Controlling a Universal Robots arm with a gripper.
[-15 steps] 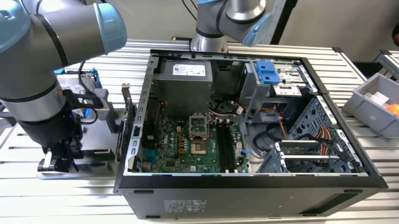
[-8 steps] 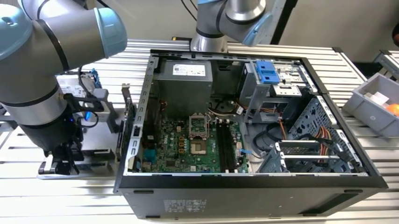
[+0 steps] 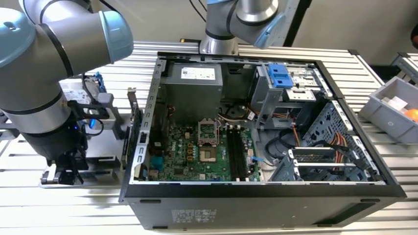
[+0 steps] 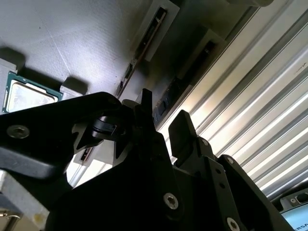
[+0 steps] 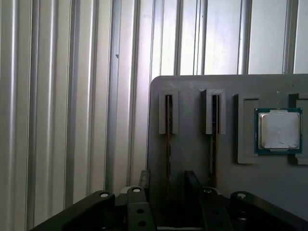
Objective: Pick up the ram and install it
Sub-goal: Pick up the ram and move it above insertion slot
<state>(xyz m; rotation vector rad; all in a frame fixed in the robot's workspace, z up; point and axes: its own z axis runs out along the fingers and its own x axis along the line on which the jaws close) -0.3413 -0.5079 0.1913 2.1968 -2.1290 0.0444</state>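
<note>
Grey plastic holder tray (image 5: pixel 192 86) lay on the ribbed aluminium table (image 5: pixel 57 96) in both wrist views. Two memory sticks stood on edge in its parallel slots. The ram (image 5: pixel 168 144) sat in the slot farther from the processor chip (image 5: pixel 279 130). The second ram stick (image 5: pixel 212 139) sat in the slot between the ram and the chip.

The gripper (image 5: pixel 168 179) was parted to a moderate gap, and its black fingers (image 5: pixel 144 180) stood one on each side of the ram's line. Whether the pads touched the stick could not be told. The second wrist view showed the same: the ram (image 4: pixel 185 79) ran in between the spread fingers (image 4: pixel 180 127), the second ram stick (image 4: pixel 137 53) passed beside them, and the processor chip (image 4: pixel 29 94) lay further off on the tray (image 4: pixel 72 38).

In the exterior view the arm (image 3: pixel 46 78) reached down at the exterior view's left of the open computer case (image 3: pixel 261 200). There the gripper (image 3: pixel 65 175) hung low, outside the case and well apart from the motherboard (image 3: pixel 189 152) and its black memory slots (image 3: pixel 236 152). A grey bin (image 3: pixel 392 107) stood at the exterior view's right
</note>
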